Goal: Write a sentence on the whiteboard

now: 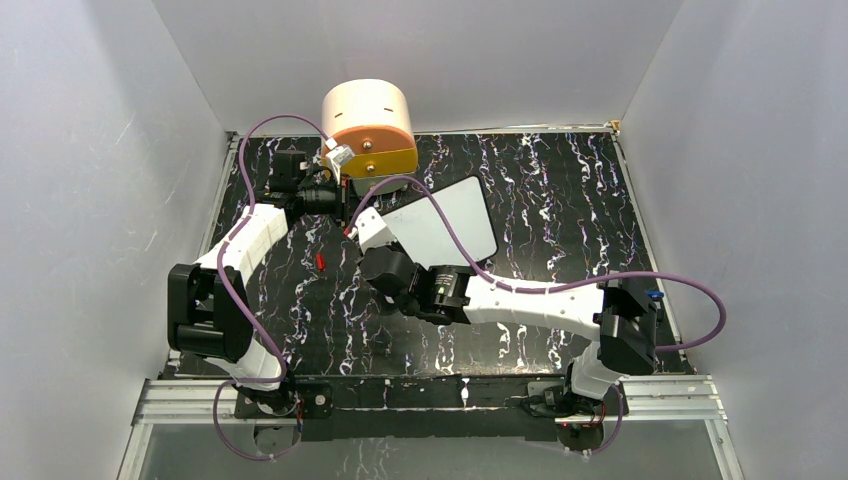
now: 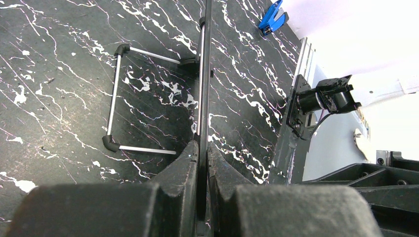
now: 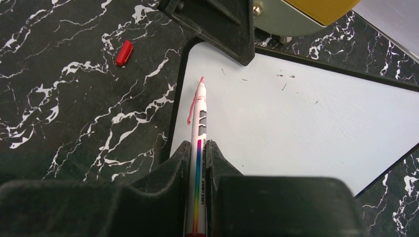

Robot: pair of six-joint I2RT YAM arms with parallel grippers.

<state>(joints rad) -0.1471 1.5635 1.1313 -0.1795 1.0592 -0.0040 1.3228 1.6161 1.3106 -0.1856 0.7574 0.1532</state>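
Note:
The whiteboard (image 1: 455,215) stands tilted on its wire stand (image 2: 116,98) in front of the round drawer unit. My left gripper (image 1: 340,200) is shut on its top black rim, which shows edge-on in the left wrist view (image 2: 203,74) between my left gripper's (image 2: 202,145) fingers. My right gripper (image 3: 197,143) is shut on a white marker (image 3: 200,118) with a rainbow stripe. The marker's red tip rests near the left edge of the whiteboard (image 3: 296,118). Of the sentence only one short red stroke (image 3: 190,109) shows beside the tip. My right gripper (image 1: 355,228) is at the board's left end.
The round cream and orange drawer unit (image 1: 368,125) stands just behind the board. A red marker cap (image 1: 320,261) lies on the black marbled table left of the board, also in the right wrist view (image 3: 124,52). A blue clip (image 2: 272,17) lies farther off.

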